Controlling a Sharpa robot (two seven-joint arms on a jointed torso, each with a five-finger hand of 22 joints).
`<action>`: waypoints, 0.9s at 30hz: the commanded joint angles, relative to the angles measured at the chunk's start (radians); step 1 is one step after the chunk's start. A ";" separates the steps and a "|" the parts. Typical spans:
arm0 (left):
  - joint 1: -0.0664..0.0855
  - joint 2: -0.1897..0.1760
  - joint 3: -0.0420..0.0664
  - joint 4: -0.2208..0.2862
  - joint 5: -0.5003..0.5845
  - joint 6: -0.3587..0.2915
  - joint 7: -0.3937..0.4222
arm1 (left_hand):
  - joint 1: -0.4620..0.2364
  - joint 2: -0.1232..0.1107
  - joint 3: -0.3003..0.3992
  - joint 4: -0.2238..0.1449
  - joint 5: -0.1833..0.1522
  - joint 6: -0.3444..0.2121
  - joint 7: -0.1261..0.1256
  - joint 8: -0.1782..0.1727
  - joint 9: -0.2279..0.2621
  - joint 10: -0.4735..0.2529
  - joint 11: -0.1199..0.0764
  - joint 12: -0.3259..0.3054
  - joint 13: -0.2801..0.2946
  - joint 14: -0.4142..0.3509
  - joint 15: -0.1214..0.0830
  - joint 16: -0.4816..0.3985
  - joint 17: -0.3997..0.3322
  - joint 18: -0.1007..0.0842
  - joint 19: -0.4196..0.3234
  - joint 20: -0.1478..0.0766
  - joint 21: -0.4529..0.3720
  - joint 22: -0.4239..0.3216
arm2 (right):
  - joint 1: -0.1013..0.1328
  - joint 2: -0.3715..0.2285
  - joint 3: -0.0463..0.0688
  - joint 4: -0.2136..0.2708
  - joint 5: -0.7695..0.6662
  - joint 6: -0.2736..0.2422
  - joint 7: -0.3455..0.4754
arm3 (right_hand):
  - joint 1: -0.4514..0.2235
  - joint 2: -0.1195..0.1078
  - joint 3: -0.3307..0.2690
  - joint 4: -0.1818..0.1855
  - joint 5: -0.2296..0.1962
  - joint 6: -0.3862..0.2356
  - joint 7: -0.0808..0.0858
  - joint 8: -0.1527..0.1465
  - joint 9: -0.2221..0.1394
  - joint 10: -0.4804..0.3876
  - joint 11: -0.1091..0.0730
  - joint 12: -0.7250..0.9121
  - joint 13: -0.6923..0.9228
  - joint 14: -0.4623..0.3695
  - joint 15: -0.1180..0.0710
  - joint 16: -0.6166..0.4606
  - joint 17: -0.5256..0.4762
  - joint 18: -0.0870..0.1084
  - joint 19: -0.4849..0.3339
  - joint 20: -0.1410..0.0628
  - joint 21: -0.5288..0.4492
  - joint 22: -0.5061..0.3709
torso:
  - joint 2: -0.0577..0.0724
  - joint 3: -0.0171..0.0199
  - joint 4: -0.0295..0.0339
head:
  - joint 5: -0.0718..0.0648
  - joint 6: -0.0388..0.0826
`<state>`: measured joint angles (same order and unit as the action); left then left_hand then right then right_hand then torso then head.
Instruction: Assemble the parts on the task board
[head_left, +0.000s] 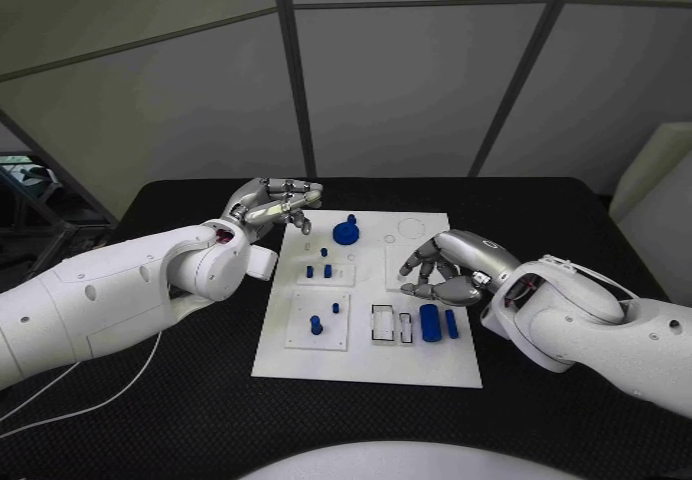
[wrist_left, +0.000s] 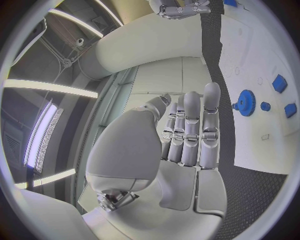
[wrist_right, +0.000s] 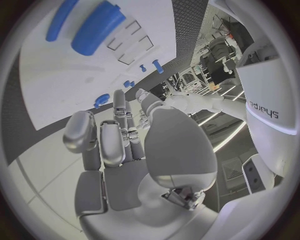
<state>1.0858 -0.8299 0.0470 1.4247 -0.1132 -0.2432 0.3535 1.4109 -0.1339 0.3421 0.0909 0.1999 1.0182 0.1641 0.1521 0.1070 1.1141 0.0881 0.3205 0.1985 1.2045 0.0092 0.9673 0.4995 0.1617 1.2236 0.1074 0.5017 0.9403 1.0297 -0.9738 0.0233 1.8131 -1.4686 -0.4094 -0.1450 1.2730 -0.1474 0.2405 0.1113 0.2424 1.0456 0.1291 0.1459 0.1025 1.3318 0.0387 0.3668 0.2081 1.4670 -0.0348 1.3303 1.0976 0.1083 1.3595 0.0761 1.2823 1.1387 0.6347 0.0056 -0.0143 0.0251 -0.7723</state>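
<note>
The white task board (head_left: 368, 352) lies in the middle of the black table. On it a blue gear (head_left: 346, 232) sits at the far end, small blue pieces (head_left: 320, 270) and blue pegs (head_left: 315, 323) lie left of centre, and a thick blue cylinder (head_left: 430, 322) lies beside a slim blue piece (head_left: 451, 321) on the right. My left hand (head_left: 274, 205) hovers off the board's far left corner, fingers loosely extended, holding nothing. My right hand (head_left: 447, 268) hangs over the board's right side above the cylinder, fingers partly curled and empty. The left wrist view shows the gear (wrist_left: 245, 102); the right wrist view shows the cylinder (wrist_right: 97, 27).
Two small white frames (head_left: 382, 322) stand on the board left of the cylinder. Black table (head_left: 173, 400) surrounds the board on all sides. A white cable (head_left: 101, 395) trails across the table at the near left.
</note>
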 joint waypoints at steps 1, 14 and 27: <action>0.002 -0.002 0.000 0.004 0.002 0.008 0.002 | -0.002 0.007 -0.004 0.000 -0.001 -0.008 0.001 0.004 -0.002 -0.010 0.000 0.007 0.001 -0.006 0.001 -0.002 -0.002 0.020 -0.007 0.000 -0.003 -0.001 | 0.002 -0.047 0.002 0.026 0.159 0.017 -0.094 | -0.021 0.001 -0.069 0.031 0.046 -0.005 -0.020 0.025 0.012 -0.015 -0.007 0.165 0.158 0.037 -0.016 0.022 0.032 -0.026 0.023 -0.018 0.033 0.045 | -0.006 -0.0029 -0.0087 | -0.030 0.005; 0.001 -0.012 -0.003 0.018 0.002 0.006 0.004 | -0.001 0.007 -0.005 0.000 -0.001 -0.009 0.001 0.004 -0.002 -0.011 0.000 0.008 0.001 -0.007 0.001 -0.002 -0.002 0.020 -0.007 0.000 -0.004 -0.001 | -0.019 -0.140 -0.003 0.075 0.070 0.021 -0.223 | 0.001 0.034 -0.288 0.151 0.062 -0.074 -0.022 0.161 0.083 0.014 -0.013 0.859 0.947 0.054 -0.011 0.102 0.168 -0.044 0.063 -0.014 0.103 0.147 | -0.007 -0.0002 -0.0201 | -0.063 -0.007; 0.001 -0.019 -0.003 0.028 0.002 0.004 0.007 | -0.001 0.007 -0.005 0.000 -0.001 -0.009 0.001 0.005 -0.002 -0.011 0.000 0.008 0.002 -0.007 0.001 -0.002 -0.002 0.020 -0.007 0.000 -0.004 -0.002 | -0.077 -0.111 -0.005 0.089 -0.017 0.071 -0.286 | -0.013 0.036 -0.348 0.179 0.042 -0.097 -0.022 0.190 0.102 0.027 -0.012 0.890 0.994 0.060 -0.010 0.124 0.211 -0.050 0.075 -0.013 0.121 0.175 | -0.005 -0.0004 -0.0180 | -0.069 -0.017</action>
<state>1.0853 -0.8479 0.0436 1.4494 -0.1132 -0.2437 0.3533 1.4109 -0.1339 0.3421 0.0908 0.1999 1.0182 0.1641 0.1520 0.1061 1.1063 0.0884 0.3250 0.1991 1.2045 0.0092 0.9673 0.4985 0.1617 1.2236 0.1074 0.5017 0.9396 0.9560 -1.0865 0.0181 1.9001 -1.4416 -0.3693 -0.3986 1.2655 -0.1122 -0.1019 0.2913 0.2894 0.9571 0.1077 0.3331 0.2039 1.3544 0.0267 1.2535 1.2012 1.4650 -0.0469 1.4509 1.3081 0.0770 1.4283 0.0642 1.3978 1.3081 0.6287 0.0057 -0.0334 -0.0433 -0.7884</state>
